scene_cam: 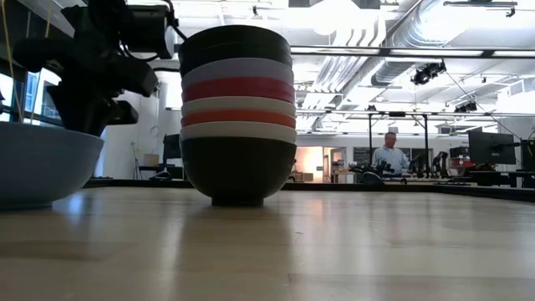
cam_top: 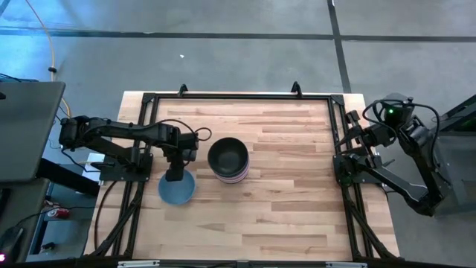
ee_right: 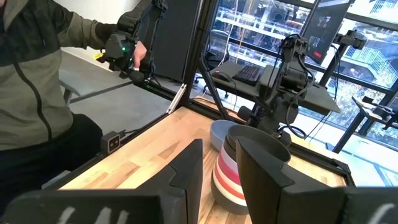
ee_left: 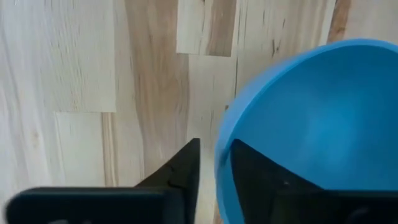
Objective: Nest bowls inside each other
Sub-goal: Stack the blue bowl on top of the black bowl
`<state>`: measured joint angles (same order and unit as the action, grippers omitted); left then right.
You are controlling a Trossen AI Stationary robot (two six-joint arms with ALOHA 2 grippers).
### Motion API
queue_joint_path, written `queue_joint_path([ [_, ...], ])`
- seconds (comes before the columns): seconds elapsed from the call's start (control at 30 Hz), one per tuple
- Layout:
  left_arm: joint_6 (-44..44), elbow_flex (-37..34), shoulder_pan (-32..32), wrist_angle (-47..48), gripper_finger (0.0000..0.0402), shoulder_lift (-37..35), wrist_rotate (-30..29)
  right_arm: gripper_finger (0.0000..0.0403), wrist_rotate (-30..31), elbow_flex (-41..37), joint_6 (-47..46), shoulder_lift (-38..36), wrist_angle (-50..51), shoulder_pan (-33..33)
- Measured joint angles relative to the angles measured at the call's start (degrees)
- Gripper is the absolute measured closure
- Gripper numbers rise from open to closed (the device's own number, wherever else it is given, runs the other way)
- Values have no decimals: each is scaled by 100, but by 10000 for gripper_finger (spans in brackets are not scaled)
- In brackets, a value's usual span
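Observation:
A stack of several nested bowls [cam_top: 228, 160] stands on the table's middle, a black bowl on top [scene_cam: 236, 43] and a black one at the bottom [scene_cam: 236, 171]. One blue bowl [cam_top: 177, 190] sits left of it on the tabletop. My left gripper [ee_left: 214, 146] points down over the blue bowl's far rim, open a little. One finger is inside the bowl and one outside. My right gripper [ee_right: 219, 146] is open and has nothing in it. It waits raised beyond the table's right edge [cam_top: 355, 135]. My left gripper comes from above, pointing down, astride the blue bowl's far rim [ee_left: 221, 163]. Its inner finger [ee_left: 261, 177] lies against the inside wall. A sliver of tabletop shows between the outer finger [ee_left: 185, 171] and the rim. The bowl's base is on the table.
Bare wood [cam_top: 290, 201] lies between the stack and the right arm. A black frame [cam_top: 238, 95] runs along the table's far edge and sides. A person in a grey-green jacket [ee_right: 37, 74] sits beyond the table's near side.

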<state>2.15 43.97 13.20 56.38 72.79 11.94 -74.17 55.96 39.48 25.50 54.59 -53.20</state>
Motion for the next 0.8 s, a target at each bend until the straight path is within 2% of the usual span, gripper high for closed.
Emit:
queue_joint_path([
  [0.23, 170, 0, 1, -54, 395, 0, -18, 311, 0, 0, 0, 0, 26, -1],
  [0.43, 197, 0, 44, -58, 399, 4, -16, 311, 0, 0, 52, 0, 72, 0],
  [0.57, 197, 116, 235, 193, 400, 4, 242, 311, 0, 0, 149, 0, 72, 1],
  [0.8, 258, 801, 570, 1287, 401, 4, 300, 311, 0, 0, 159, 0, 102, 1],
])
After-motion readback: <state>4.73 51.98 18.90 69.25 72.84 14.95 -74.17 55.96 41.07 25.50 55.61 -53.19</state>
